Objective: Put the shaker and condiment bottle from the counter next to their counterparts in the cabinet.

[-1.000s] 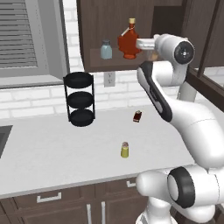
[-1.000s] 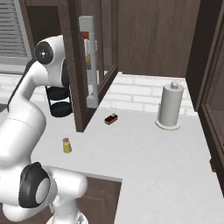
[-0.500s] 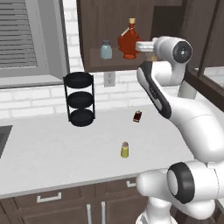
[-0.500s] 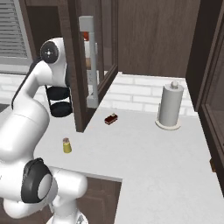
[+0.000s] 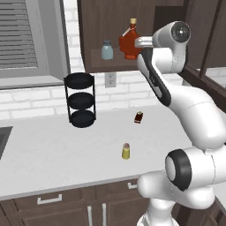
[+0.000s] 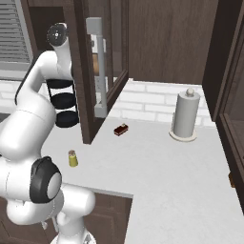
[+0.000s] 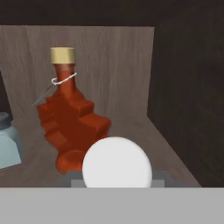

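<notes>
Kitchen wall cabinet, inner shelf: condiment bottle carried in beside the maple-leaf bottle.

Item: condiment bottle [image 7: 117, 164], pale cap towards the hand camera, long axis running along the gripper [image 5: 140, 43]; jaws closed tight on it. Just beyond it and slightly left stands the red maple-leaf bottle [image 7: 70, 127], upright, with the pale blue-grey shaker [image 7: 6, 144] further left on the same shelf of the cabinet [image 7: 175, 109]. Bare shelf lies right of the maple-leaf bottle, so the set-down probably goes there, straight down, clear of the red bottle. Through the glass door [image 6: 102, 71] the orange body shows. Shaker [image 5: 126, 151] waits upright on the counter [image 5: 44, 154], near edge, well apart from the small dark red object [image 5: 138, 117], the black tiered rack [image 5: 80, 99] and the paper towel roll [image 6: 185, 116].
</notes>
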### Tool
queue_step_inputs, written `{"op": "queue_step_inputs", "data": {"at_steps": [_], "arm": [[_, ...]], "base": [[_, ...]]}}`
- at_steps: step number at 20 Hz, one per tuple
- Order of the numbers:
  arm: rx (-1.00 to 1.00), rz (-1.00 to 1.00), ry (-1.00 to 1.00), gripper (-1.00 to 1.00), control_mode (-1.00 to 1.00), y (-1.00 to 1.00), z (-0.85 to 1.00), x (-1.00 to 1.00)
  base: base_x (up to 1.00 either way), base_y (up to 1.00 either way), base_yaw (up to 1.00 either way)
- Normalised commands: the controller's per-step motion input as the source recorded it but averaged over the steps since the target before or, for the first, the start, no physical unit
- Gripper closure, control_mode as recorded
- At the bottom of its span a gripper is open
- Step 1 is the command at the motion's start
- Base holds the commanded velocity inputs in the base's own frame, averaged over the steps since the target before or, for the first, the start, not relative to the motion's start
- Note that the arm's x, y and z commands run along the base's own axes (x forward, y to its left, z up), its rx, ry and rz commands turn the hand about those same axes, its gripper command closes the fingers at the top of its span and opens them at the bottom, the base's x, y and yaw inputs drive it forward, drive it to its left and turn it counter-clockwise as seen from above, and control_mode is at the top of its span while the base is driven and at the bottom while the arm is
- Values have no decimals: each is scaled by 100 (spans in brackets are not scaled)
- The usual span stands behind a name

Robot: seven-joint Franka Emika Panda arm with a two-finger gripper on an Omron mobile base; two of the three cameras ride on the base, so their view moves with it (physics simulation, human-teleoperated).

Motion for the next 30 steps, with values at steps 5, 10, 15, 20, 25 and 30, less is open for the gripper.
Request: {"op": "queue_step_inputs", "data": {"at_steps": [5,10,15,20,25,30], "arm": [[0,1,1,100,-100,0,-4,18],[0,3,0,100,-100,0,-33,26],[0,2,0,100,-100,0,-8,34],[0,0,0,100,-100,0,-8,38],[0,1,0,-100,-100,0,-30,25],[0,1,0,-100,-100,-1,-15,-5]], "base": [[0,0,0],[0,0,0],[0,0,0],[0,0,0],[0,0,0],[0,0,0]]}}
